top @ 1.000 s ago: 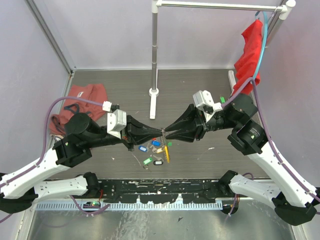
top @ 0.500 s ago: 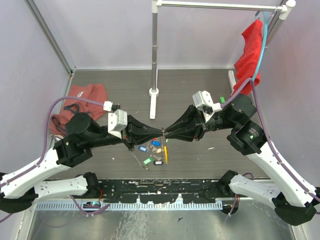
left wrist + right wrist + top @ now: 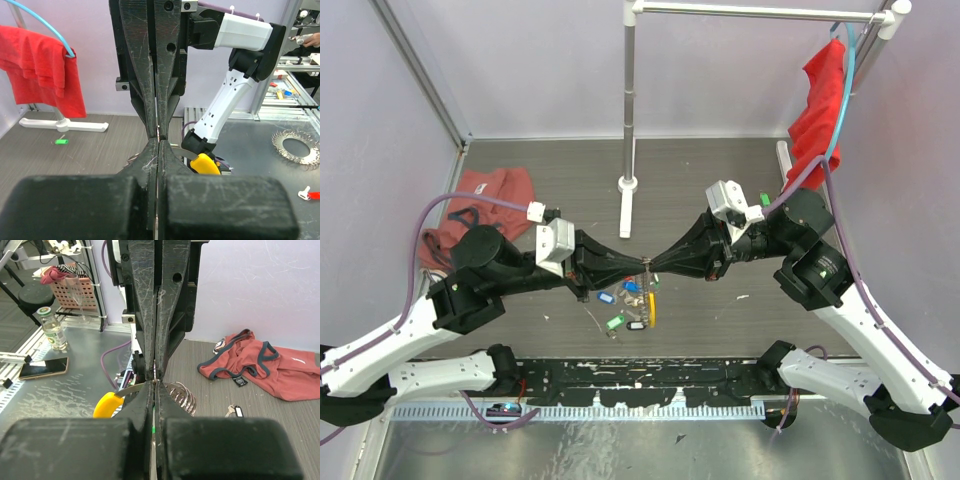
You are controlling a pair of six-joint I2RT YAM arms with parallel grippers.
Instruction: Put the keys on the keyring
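Observation:
My two grippers meet tip to tip above the table's middle. The left gripper (image 3: 642, 264) is shut on the keyring (image 3: 649, 292), a silvery coil (image 3: 181, 397) with a yellow section (image 3: 205, 164) hanging below the tips. A thin metal edge shows between the left gripper's jaws. The right gripper (image 3: 652, 264) is shut too. A sliver of green shows in its slit, and a green-tagged key (image 3: 657, 283) hangs just under its tip. More keys lie on the table underneath: blue tags (image 3: 605, 297), a green tag (image 3: 615, 321) and a black tag (image 3: 636, 324).
A white stand (image 3: 628, 185) rises just behind the grippers. A crumpled reddish garment (image 3: 485, 195) lies at the left of the table. A red cloth (image 3: 820, 100) hangs from the rack at the back right. The black rail (image 3: 640, 372) runs along the near edge.
The right gripper has closed its jaws without moving, its tip still at the left gripper's tip. The left arm has stayed still.

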